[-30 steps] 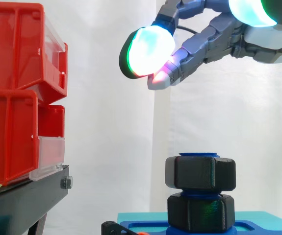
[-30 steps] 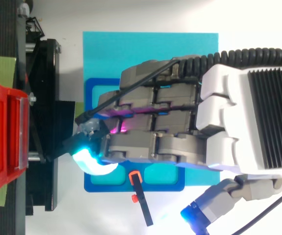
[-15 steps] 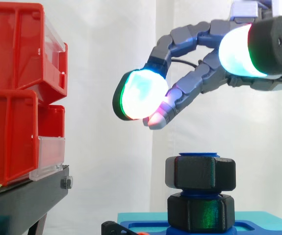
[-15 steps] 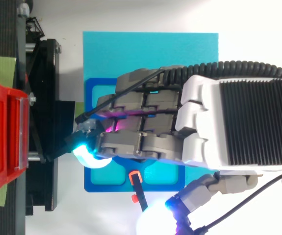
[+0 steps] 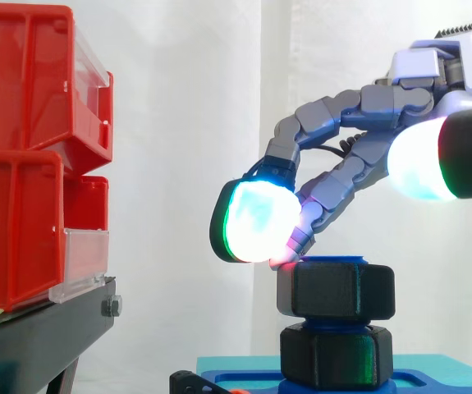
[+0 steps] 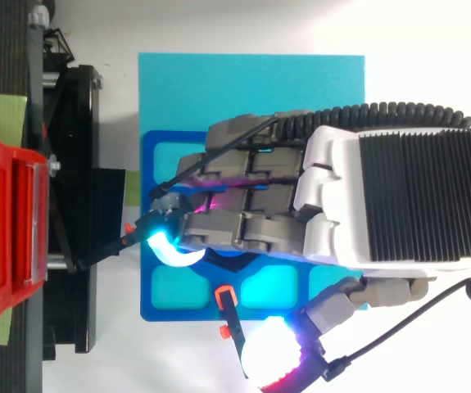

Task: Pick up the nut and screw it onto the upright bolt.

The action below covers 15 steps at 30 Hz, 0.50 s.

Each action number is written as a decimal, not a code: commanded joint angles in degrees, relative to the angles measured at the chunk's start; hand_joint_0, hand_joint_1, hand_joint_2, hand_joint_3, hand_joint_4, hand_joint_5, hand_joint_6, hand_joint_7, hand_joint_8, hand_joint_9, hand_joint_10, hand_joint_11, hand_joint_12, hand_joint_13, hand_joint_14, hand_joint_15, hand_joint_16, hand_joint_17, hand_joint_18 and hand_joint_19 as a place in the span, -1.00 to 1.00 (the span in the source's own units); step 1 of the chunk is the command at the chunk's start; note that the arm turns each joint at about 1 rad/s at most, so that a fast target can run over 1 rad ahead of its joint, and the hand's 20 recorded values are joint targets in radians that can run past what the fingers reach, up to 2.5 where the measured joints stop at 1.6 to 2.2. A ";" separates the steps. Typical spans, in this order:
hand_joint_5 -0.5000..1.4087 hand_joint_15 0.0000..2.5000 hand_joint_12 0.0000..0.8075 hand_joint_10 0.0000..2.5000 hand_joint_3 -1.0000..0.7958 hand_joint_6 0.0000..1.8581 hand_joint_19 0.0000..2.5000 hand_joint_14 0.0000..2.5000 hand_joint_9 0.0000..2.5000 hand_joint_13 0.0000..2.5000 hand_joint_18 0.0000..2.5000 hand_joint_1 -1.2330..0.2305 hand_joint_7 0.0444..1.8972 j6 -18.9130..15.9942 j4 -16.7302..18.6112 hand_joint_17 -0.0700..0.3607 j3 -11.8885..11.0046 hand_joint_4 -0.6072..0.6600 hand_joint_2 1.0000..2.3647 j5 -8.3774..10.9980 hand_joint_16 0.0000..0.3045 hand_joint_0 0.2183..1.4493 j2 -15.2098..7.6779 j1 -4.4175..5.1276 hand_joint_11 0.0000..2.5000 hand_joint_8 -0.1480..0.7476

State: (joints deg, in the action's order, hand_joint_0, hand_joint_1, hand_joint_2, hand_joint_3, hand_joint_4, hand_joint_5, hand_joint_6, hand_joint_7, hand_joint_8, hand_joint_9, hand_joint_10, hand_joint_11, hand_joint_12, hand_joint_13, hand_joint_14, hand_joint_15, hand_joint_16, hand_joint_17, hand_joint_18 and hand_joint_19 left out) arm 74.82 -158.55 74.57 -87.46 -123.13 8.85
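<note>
A blue upright bolt [image 5: 334, 260] stands on a blue tray [image 6: 169, 303] with two black nuts on it. The upper nut [image 5: 336, 290] sits just under the bolt's top, and the lower nut [image 5: 336, 355] rests at its base. My hand [image 5: 433, 70] reaches in from the right and hangs over the bolt, open with its fingers loosely bent. One fingertip [image 5: 291, 250] touches the upper nut's top left edge. A glowing white-green pad [image 5: 256, 222] hangs just left of the nut. The thumb pad [image 5: 420, 160] is up at the right, clear of the nut. Nothing is held.
Red bins [image 5: 22, 148] are stacked on a black stand [image 5: 38, 336] at the left. The tray lies on a cyan mat [image 6: 251, 82]. A small black and orange tool [image 6: 233, 327] lies at the tray's near edge. White curtain behind.
The hand has come down from well above the bolt until a fingertip meets the upper nut. The thumb has swung down to the right. Both nuts stayed where they were.
</note>
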 commanded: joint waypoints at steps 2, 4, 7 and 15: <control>-0.62 -0.93 -0.05 -1.00 -0.44 -0.46 -0.79 -1.00 -0.37 -0.56 -0.72 0.12 -0.17 0.59 -0.62 -0.19 -0.04 0.22 -1.00 0.09 -0.69 -0.63 -0.01 -0.15 -0.93 -0.05; -0.62 -0.93 -0.05 -1.00 -0.44 -0.46 -0.79 -1.00 -0.37 -0.57 -0.73 0.12 -0.17 0.41 -1.06 -0.19 0.04 0.23 -1.00 0.00 -0.69 -0.63 -0.01 -0.33 -0.93 -0.04; -0.61 -0.94 -0.05 -1.00 -0.44 -0.46 -0.80 -1.00 -0.37 -0.58 -0.75 0.12 -0.16 -0.11 -1.23 -0.19 0.04 0.23 -1.00 0.09 -0.69 -0.63 -0.01 -0.41 -0.92 -0.04; -0.61 -0.94 -0.05 -1.00 -0.44 -0.46 -0.81 -1.00 -0.36 -0.58 -0.75 0.12 -0.16 -2.05 0.17 -0.19 -0.04 0.24 -1.00 0.36 -0.70 -0.64 -0.62 -0.33 -0.92 -0.04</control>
State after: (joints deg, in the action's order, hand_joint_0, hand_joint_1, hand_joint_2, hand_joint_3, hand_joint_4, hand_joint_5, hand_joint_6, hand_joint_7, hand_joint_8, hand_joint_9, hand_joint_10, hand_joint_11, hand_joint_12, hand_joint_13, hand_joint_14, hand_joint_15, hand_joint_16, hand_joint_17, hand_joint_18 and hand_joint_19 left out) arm 72.35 -158.95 74.55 -87.18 -123.70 8.40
